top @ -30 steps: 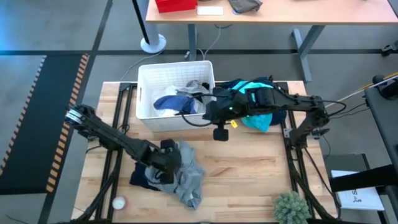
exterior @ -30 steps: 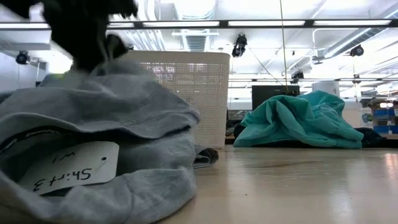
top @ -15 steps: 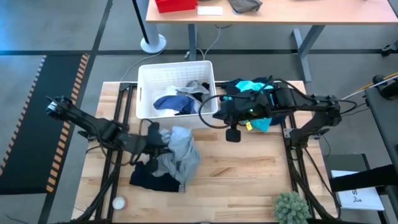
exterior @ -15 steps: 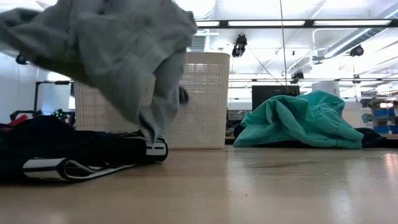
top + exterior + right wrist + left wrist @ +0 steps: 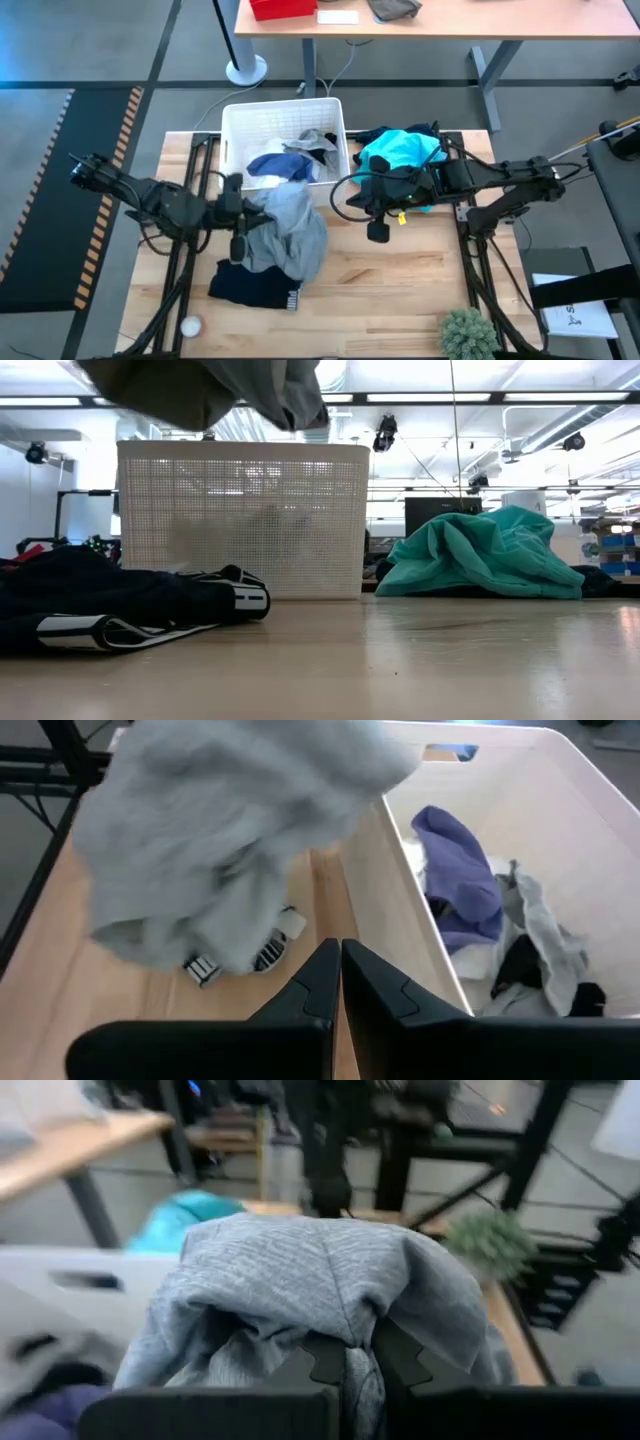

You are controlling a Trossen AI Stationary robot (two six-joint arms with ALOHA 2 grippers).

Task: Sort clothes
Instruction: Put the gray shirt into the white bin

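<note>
My left gripper [image 5: 252,206] is shut on a grey garment [image 5: 288,232], which hangs in the air in front of the white basket [image 5: 232,118]. In the low view the grey garment [image 5: 210,388] is well above the tabletop. Under it a dark navy garment with white stripes [image 5: 252,286] lies flat on the table. The basket holds blue, white, grey and black clothes [image 5: 455,880]. A teal garment [image 5: 398,150] lies heaped to the right of the basket. My right gripper [image 5: 350,197] hovers shut with nothing in it, between the basket and the teal heap. My left gripper pinches a bunched fold of the grey garment [image 5: 352,1342] between its two fingers. The fingers come nearly level from the table's left. The cloth bulges up over the fingertips and hangs slack below them, lifted clear of the table and of the dark garment.
A small white ball [image 5: 190,325] sits at the near left corner and a small green plant [image 5: 468,335] at the near right. Dark clothes [image 5: 445,135] lie behind the teal heap. Bare wood [image 5: 400,275] stretches across the near right part of the table.
My left gripper has risen and gone toward the basket, tipping from pointing down to nearly level. The grey garment came up with it off the dark navy one and now hangs clear. My right gripper has drawn back a little toward the table's right and near edges.
</note>
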